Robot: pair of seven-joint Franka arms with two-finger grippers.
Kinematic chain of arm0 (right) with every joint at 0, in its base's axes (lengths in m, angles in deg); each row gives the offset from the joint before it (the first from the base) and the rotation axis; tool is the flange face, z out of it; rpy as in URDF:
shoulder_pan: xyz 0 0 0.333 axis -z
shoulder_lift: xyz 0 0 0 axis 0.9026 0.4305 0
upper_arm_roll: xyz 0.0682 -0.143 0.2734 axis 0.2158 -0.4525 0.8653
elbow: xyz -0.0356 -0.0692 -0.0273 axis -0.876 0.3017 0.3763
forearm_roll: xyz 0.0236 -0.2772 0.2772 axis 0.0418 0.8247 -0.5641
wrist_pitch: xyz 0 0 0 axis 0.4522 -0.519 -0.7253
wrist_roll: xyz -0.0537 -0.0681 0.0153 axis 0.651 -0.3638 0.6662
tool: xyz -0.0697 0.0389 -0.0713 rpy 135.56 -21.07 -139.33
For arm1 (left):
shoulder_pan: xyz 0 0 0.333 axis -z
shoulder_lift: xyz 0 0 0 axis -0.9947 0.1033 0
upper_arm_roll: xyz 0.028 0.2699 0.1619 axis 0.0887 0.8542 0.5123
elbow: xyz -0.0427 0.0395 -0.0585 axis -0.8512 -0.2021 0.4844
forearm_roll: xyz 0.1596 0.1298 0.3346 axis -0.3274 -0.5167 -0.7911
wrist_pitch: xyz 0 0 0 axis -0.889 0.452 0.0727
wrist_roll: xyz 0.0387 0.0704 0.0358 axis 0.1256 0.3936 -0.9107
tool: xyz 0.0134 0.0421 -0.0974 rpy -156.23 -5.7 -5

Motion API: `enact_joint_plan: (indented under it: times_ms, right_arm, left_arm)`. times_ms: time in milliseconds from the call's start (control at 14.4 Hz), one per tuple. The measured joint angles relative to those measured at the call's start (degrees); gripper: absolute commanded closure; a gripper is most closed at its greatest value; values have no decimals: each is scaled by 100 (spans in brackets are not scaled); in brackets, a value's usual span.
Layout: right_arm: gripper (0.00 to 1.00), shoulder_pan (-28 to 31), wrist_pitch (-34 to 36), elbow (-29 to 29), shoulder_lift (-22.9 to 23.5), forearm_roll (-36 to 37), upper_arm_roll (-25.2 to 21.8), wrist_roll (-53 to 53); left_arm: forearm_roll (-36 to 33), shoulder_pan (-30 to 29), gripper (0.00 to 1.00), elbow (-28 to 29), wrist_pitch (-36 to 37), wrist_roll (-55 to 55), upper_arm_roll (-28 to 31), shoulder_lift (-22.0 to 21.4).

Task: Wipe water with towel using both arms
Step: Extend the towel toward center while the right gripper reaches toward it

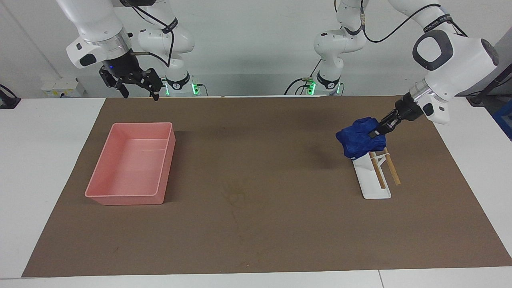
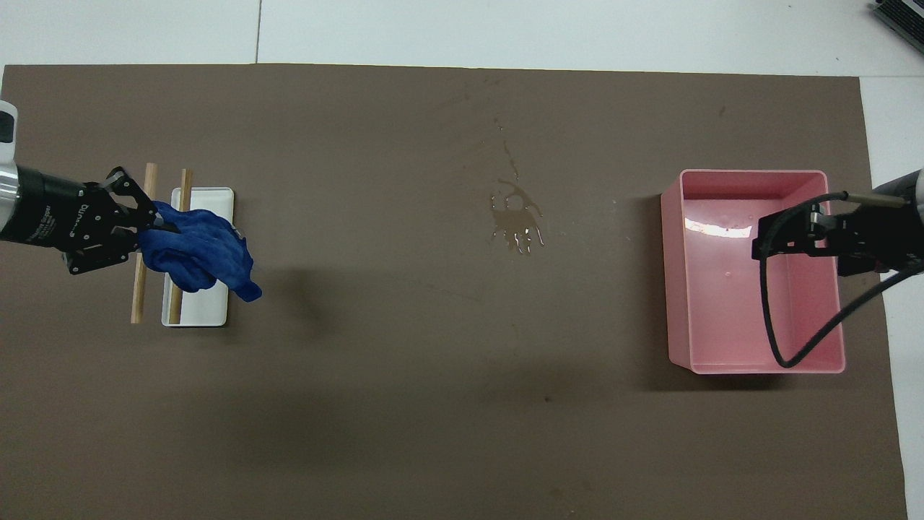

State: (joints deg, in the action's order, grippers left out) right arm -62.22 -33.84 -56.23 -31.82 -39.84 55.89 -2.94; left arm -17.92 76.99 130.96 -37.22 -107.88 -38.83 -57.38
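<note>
Left gripper (image 1: 377, 131) is holding the blue towel (image 1: 358, 140) in the air over a white tray (image 1: 374, 185).

Its fingertips are pinching together on the towel's edge, and the cloth is hanging bunched above the tray and two wooden rods (image 1: 387, 170) at the left arm's end of the brown mat (image 1: 280, 240) on the desk. The water (image 2: 515, 220) is lying as a faint blotch mid-mat, well apart from the towel. The right gripper (image 1: 138, 86) is waiting with fingers spread apart, over the pink tub (image 1: 132, 196).
</note>
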Motion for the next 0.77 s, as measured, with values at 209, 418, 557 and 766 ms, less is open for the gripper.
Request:
enact_joint_plan:
  times_ms: [209, 418, 557, 766]
  right_arm:
    - [0, -29, -177, 0, -2, -564, 196, -763]
    - [0, -51, -586, -3, -2, -879, 722, -1986]
    - [1, -64, -920, -15, -3, -1227, 1044, -3265]
    - [1, -140, -1553, -85, 10, -1887, 1244, -4782]
  left_arm:
    - [681, 24, 100, 0, 102, -1537, -27, -147]
    - [1050, 291, 100, 0, 59, -2804, -39, -220]
    - [1331, 450, 100, 0, -72, -3458, -46, -239]
    - [1583, 661, 100, 1, -340, -4248, -55, -244]
